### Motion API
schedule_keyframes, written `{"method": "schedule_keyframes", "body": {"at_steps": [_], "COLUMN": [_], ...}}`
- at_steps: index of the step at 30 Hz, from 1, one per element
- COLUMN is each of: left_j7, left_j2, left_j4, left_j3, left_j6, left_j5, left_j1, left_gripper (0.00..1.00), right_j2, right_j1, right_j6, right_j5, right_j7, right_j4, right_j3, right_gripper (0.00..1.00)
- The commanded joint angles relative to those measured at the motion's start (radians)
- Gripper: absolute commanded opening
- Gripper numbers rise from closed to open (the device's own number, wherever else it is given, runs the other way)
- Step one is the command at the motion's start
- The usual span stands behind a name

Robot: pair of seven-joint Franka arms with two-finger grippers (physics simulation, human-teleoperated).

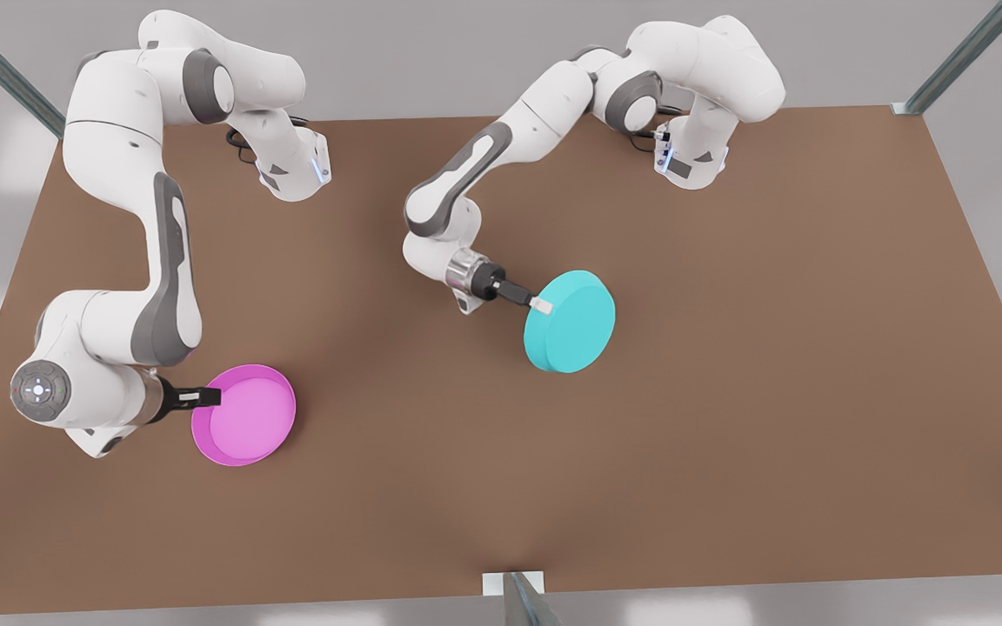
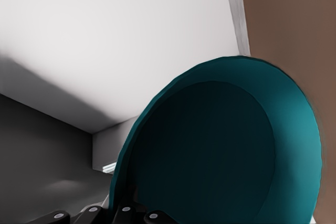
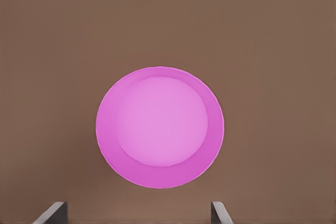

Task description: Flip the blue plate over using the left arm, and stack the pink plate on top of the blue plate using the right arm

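The blue plate hangs tilted above the middle of the table, its flat base turned up toward the front view. My left gripper is shut on its rim on the side toward the front view's left. In the left wrist view the plate's dark hollow side faces me, with the left gripper clamped at its edge. The pink plate lies hollow side up on the table at the front view's left. My right gripper hovers open above it. The pink plate sits centred below the spread right gripper.
The brown table stretches wide to the front view's right. Metal frame posts stand at the far corners, and a bracket sits at the near edge.
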Motion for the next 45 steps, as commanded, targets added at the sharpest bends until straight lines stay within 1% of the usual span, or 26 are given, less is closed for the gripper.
{"method": "schedule_keyframes", "body": {"at_steps": [1, 3, 9, 10, 14, 15, 16, 23, 25, 31, 38, 42, 43, 45], "left_j7": [-0.002, -0.003, -0.013, -0.013, -0.013, -0.013, -0.022, -0.028, -0.045, -0.05, -0.151, -0.151, -0.14, -0.086], "left_j2": [0.007, 0.029, 0.093, 0.104, 0.107, 0.107, 0.107, 0.114, 0.116, 0.116, 0.111, 0.095, 0.072, -0.079], "left_j4": [0.0, 0.0, -0.001, -0.001, -0.003, -0.006, -0.012, -0.011, -0.012, -0.012, 0.006, 0.072, 0.077, 0.072], "left_j3": [0.011, 0.032, 0.041, 0.093, 0.101, 0.101, 0.103, 0.107, 0.109, 0.106, 0.083, 0.047, 0.047, 0.064], "left_j6": [0.0, 0.001, 0.001, 0.004, 0.011, 0.009, 0.009, 0.006, -0.003, -0.049, -0.12, -0.216, -0.229, -0.229], "left_j5": [-0.12, -0.132, -0.135, -0.175, -0.18, -0.178, -0.178, -0.192, -0.233, -0.388, -0.667, -0.735, -0.741, -0.767], "left_j1": [-0.006, -0.022, -0.04, -0.06, -0.066, -0.069, -0.077, -0.104, -0.12, -0.177, -0.269, -0.272, -0.267, -0.262], "left_gripper": [0.21, 0.21, 0.21, 0.21, 0.21, 0.83, 1.0, 1.0, 1.0, 1.0, 1.0, 1.0, 1.0, 1.0], "right_j2": [0.0, -0.001, -0.001, -0.001, -0.001, -0.001, -0.001, 0.003, 0.009, 0.009, 0.011, 0.017, 0.017, 0.017], "right_j1": [0.0, 0.0, -0.001, -0.001, -0.003, -0.005, -0.003, -0.009, -0.009, -0.011, -0.012, -0.012, -0.014, -0.014], "right_j6": [-0.002, -0.002, 0.0, -0.002, -0.002, -0.002, -0.002, 0.01, 0.01, 0.01, 0.006, 0.003, 0.0, -0.005], "right_j5": [0.0, 0.0, 0.0, 0.0, 0.0, 0.0, 0.003, 0.008, 0.006, 0.008, 0.008, 0.009, 0.011, 0.02], "right_j7": [0.0, 0.0, 0.0, -0.002, -0.003, -0.003, -0.003, -0.006, -0.006, -0.006, -0.005, -0.003, -0.003, 0.001], "right_j4": [0.0, -0.001, 0.0, -0.001, -0.001, 0.0, -0.001, -0.001, 0.003, 0.0, 0.0, 0.002, 0.0, -0.001], "right_j3": [0.0, 0.0, 0.0, 0.0, 0.0, 0.0, 0.0, 0.0, 0.0, -0.002, -0.002, -0.002, -0.002, -0.002], "right_gripper": [1.0, 1.0, 1.0, 1.0, 1.0, 1.0, 1.0, 1.0, 1.0, 1.0, 1.0, 1.0, 1.0, 1.0]}}
